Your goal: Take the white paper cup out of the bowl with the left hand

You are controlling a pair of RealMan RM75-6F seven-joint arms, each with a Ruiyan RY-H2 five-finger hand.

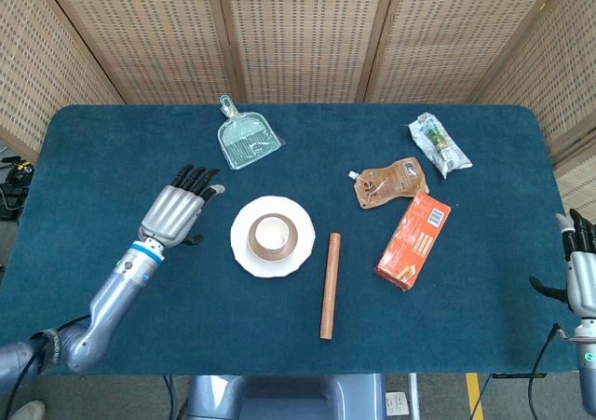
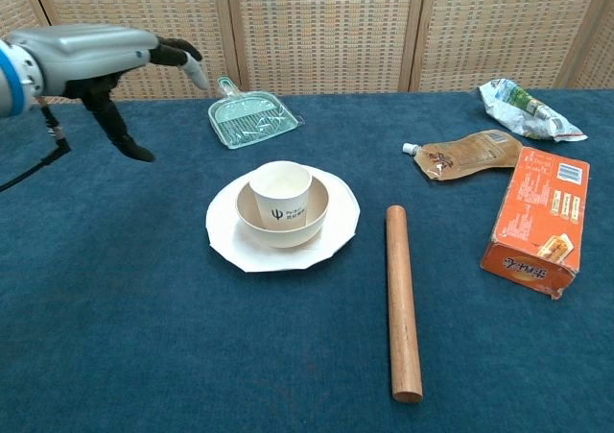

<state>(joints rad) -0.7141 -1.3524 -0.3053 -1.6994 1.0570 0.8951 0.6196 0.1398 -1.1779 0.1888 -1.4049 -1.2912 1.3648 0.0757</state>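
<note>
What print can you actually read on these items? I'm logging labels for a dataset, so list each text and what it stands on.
White paper cup: a dark logo mark with small print beside it, too small to read.
Orange box: pale print and pictures, blurred, unreadable.
Brown pouch: label too small to read.
Crumpled wrapper: print unreadable.
Nothing in either view can be quoted as legible words.

Work surface: table (image 1: 112, 141) covered in dark blue-teal cloth, corners rounded. Behind it — a folding screen (image 1: 298, 29) of woven cane panels in wooden frames. Grey floor (image 1: 447, 397) visible below the near edge.
</note>
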